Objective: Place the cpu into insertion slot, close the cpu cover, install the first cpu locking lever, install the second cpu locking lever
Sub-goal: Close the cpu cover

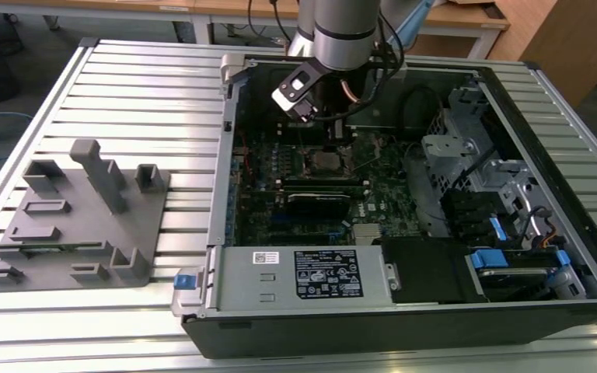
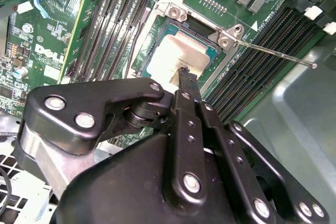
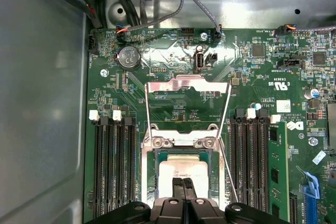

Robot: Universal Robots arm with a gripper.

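Observation:
The cpu (image 3: 181,167), a pale silver square, lies flat in the insertion slot (image 3: 148,167) on the green board, also seen in the second wrist view as cpu (image 2: 184,51) in the insertion slot (image 2: 212,53). My gripper (image 3: 184,184) is shut, its two black fingertips pressed together right over the cpu's near edge; whether they touch it I cannot tell. The cpu cover (image 3: 188,83) stands swung open beyond the socket. A thin wire lever (image 2: 273,53) sticks out sideways, unlatched. In the exterior view the gripper (image 1: 332,142) reaches down into the open computer case over the insertion slot (image 1: 326,161).
Long black memory slots (image 3: 113,171) flank the socket on both sides. Cables (image 3: 157,9) hang along the case wall. In the exterior view a power supply (image 1: 309,272) and drive cages (image 1: 475,179) fill the case, and a grey fixture block (image 1: 71,221) lies on the slatted table at the exterior view's left.

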